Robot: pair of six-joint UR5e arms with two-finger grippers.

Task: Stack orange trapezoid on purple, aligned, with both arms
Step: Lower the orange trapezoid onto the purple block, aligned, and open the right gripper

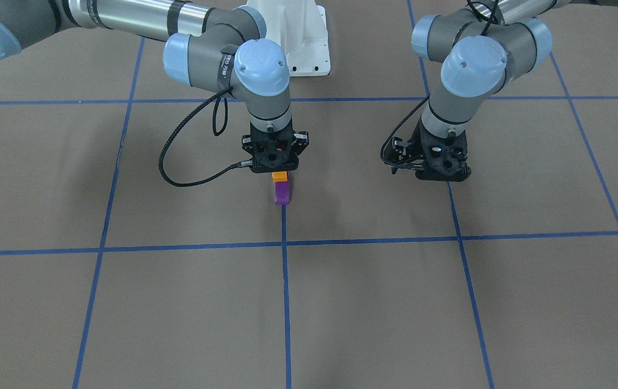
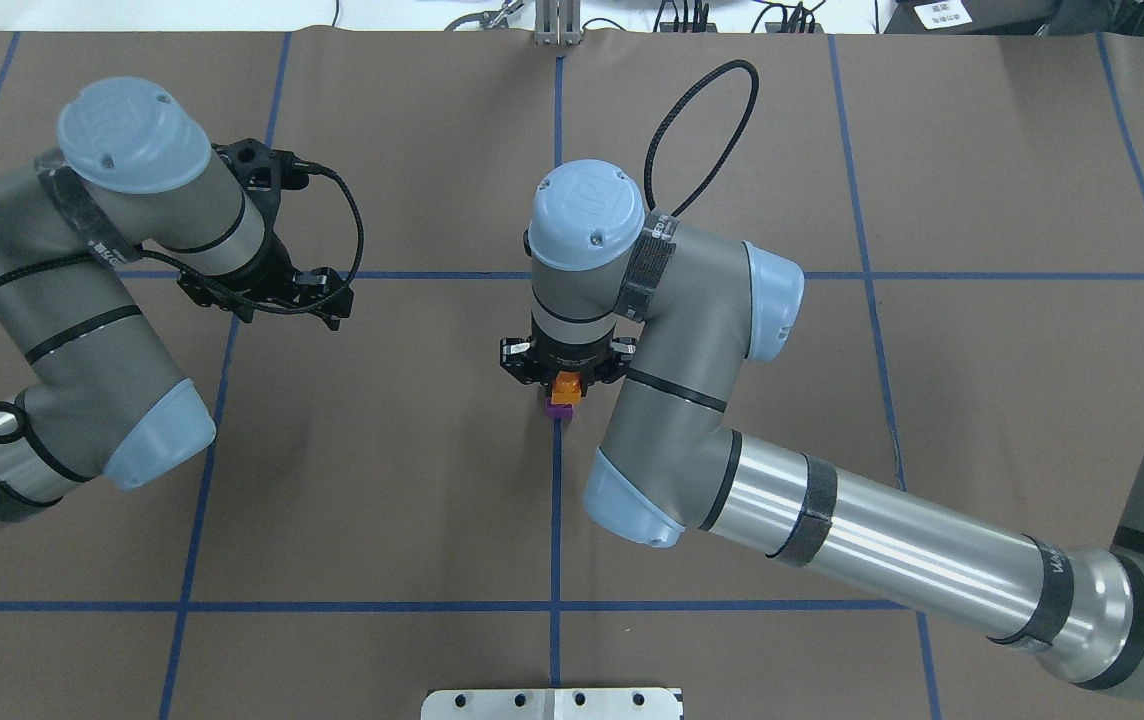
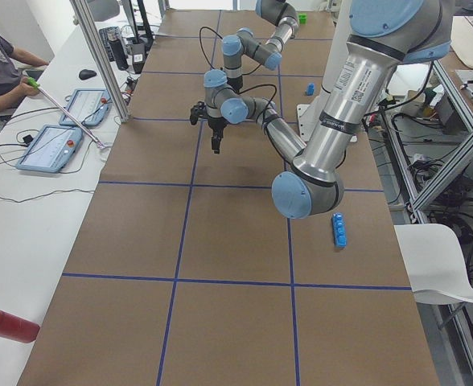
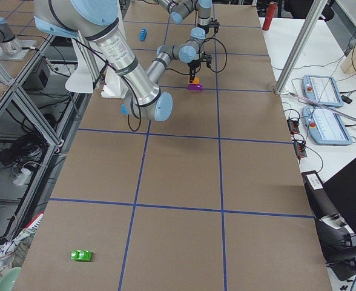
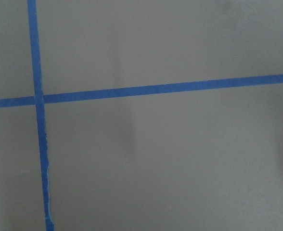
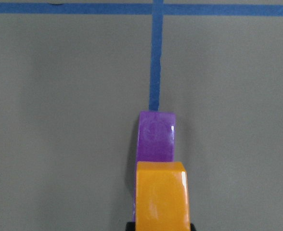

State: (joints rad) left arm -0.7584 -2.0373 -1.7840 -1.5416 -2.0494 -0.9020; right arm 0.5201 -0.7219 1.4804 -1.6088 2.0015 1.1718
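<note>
Plastic stack not confirmed seated, misalignment risk.
Left claw (image 1: 438, 174) parked over table (image 1: 179, 302), well apart from blocks, open or closed impossible to tell; right claw (image 1: 278, 172) clamped on orange block (image 1: 279, 176), directly above purple block (image 1: 282, 193) on blue tape line (image 1: 285, 227), contact unclear. Looks slightly off sideways in wrist view; pressing down so could miss the stud (image 6: 156, 130) or shove unbraced purple block. Long axes of both along the tape, pointing away from robot; slope direction unclear.

My right gripper (image 1: 279, 174) held the trapezoid (image 1: 279, 176) directly over the second trapezoid (image 1: 282, 193), which stood at the middle of the table (image 1: 179, 302). My left gripper (image 1: 441, 175) hung well apart, toward the table's left end.
</note>
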